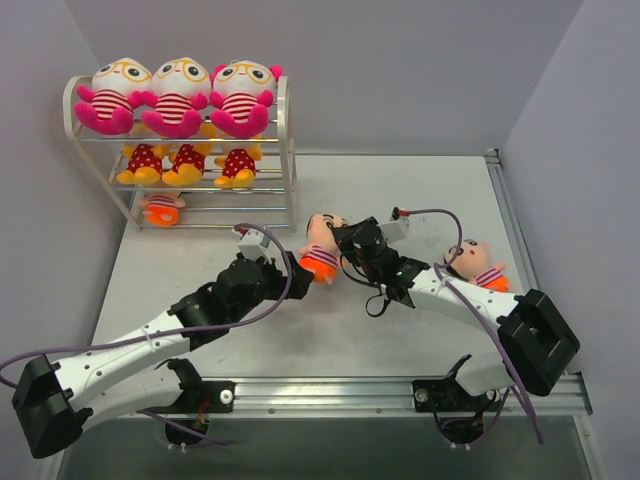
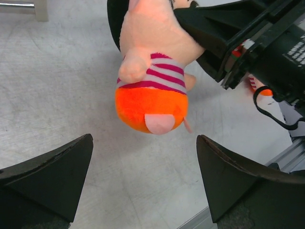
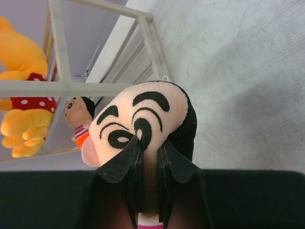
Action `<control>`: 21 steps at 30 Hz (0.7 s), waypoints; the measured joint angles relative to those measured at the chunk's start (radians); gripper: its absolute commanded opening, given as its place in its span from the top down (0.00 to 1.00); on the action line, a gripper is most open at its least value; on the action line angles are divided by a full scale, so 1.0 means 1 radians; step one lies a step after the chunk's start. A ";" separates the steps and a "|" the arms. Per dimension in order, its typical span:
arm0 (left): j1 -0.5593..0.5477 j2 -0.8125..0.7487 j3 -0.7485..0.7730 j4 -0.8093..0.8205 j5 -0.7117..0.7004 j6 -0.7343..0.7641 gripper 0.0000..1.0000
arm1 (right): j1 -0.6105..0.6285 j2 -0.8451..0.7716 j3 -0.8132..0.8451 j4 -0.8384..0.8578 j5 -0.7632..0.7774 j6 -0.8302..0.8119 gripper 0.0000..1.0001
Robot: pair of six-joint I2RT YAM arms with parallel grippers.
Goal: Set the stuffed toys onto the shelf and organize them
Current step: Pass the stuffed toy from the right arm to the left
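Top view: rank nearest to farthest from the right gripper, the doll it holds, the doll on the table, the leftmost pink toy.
1. Held doll, in the right gripper.
2. Table doll, right side.
3. Leftmost pink toy, shelf top.

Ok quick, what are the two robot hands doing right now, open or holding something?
Left gripper: open, holding nothing.
Right gripper: shut on the head of the peach-faced doll.

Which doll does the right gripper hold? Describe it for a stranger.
Find the white shelf, then the table just off its right end. The doll there, in orange pants, is pinched by its head in the right gripper; its twin lies loose farther right.
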 measured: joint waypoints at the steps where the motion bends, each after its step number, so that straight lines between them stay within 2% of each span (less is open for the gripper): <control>1: -0.016 0.017 0.000 0.005 -0.021 -0.011 0.02 | 0.002 -0.010 -0.004 0.004 0.003 0.007 1.00; 9: -0.063 0.088 -0.043 0.116 -0.142 -0.135 0.00 | 0.007 -0.082 -0.014 0.044 0.018 0.048 1.00; 10: -0.067 0.100 -0.045 0.127 -0.150 -0.142 0.05 | 0.007 -0.084 -0.015 0.049 0.018 0.050 1.00; 21: -0.140 0.177 -0.045 0.272 -0.192 -0.147 0.15 | 0.008 -0.085 -0.046 0.080 0.018 0.068 1.00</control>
